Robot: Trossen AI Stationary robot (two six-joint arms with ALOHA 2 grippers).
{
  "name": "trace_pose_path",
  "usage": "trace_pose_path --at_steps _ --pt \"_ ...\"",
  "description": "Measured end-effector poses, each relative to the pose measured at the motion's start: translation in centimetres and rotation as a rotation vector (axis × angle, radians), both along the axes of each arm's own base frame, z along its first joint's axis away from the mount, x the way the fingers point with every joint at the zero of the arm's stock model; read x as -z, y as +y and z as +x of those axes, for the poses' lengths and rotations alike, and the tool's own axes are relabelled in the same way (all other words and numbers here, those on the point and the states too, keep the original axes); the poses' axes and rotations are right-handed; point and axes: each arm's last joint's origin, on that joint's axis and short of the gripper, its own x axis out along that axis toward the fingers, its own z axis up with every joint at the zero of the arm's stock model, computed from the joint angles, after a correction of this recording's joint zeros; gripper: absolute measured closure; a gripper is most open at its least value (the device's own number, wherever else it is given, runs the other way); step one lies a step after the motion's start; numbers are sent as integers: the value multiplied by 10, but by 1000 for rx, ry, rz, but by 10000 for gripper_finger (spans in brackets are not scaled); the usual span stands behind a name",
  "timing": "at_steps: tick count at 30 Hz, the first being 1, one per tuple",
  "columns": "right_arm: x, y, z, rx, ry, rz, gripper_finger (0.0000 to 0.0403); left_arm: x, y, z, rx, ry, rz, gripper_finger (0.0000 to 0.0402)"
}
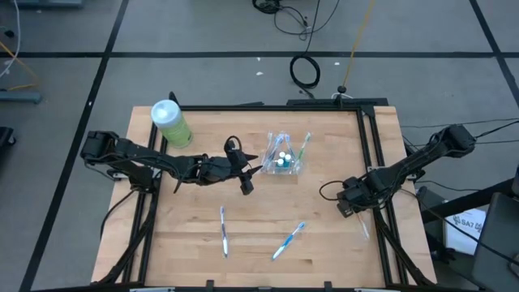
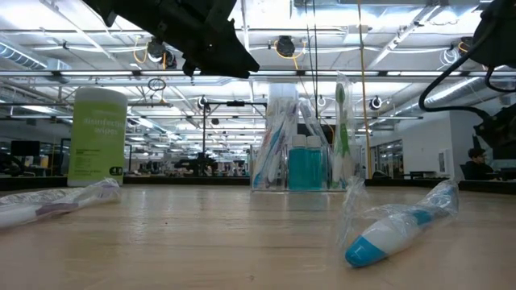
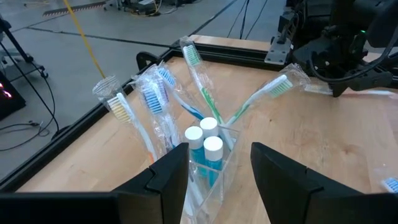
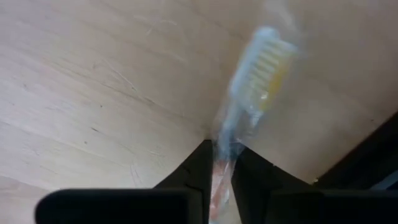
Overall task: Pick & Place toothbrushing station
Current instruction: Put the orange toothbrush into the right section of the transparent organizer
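Observation:
A clear plastic cup (image 1: 282, 159) stands on the table's far middle, holding several wrapped toothbrushes and teal white-capped tubes (image 3: 205, 146). My left gripper (image 1: 245, 175) is open just left of the cup. In the left wrist view its fingers (image 3: 168, 177) stand to either side of the cup (image 3: 214, 180) without touching it. My right gripper (image 1: 350, 203) is near the table's right edge, shut on a wrapped toothbrush (image 4: 249, 87) with pale yellow bristles. Two more wrapped toothbrushes (image 1: 224, 231) (image 1: 289, 240) lie flat on the near part of the table. My right gripper pinches the wrapped toothbrush's handle (image 4: 225, 152) between its two fingers. The fingers point down at the table. The bristle head (image 4: 264, 62) sticks out past the fingertips, close over the wood. Whether it rests on the table I cannot tell.
A large green white-lidded canister (image 1: 171, 122) stands at the far left, behind my left arm. A black frame rail (image 1: 375, 146) runs along the table's right side next to my right gripper. Bare wood lies between the two loose toothbrushes and the cup.

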Motion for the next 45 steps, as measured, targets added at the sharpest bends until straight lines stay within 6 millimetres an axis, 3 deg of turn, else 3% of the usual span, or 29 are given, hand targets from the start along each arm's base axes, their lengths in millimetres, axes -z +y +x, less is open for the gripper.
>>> trace_pose_path --at_steps 6,15,22,33,45 --pt "-14 1 4 -19 -108 22 386 0 0 0 0 0 0 224" --pt "-47 7 33 -144 -676 -33 385 1 0 0 0 8 1 224" --pt "-68 12 51 -283 -1024 -131 384 1 0 0 0 7 1 224" --pt "-94 -6 71 -484 -1304 -599 383 1 0 0 0 7 1 224" --pt "-133 -29 82 -588 -1551 -1073 383 1 0 0 0 7 1 224"
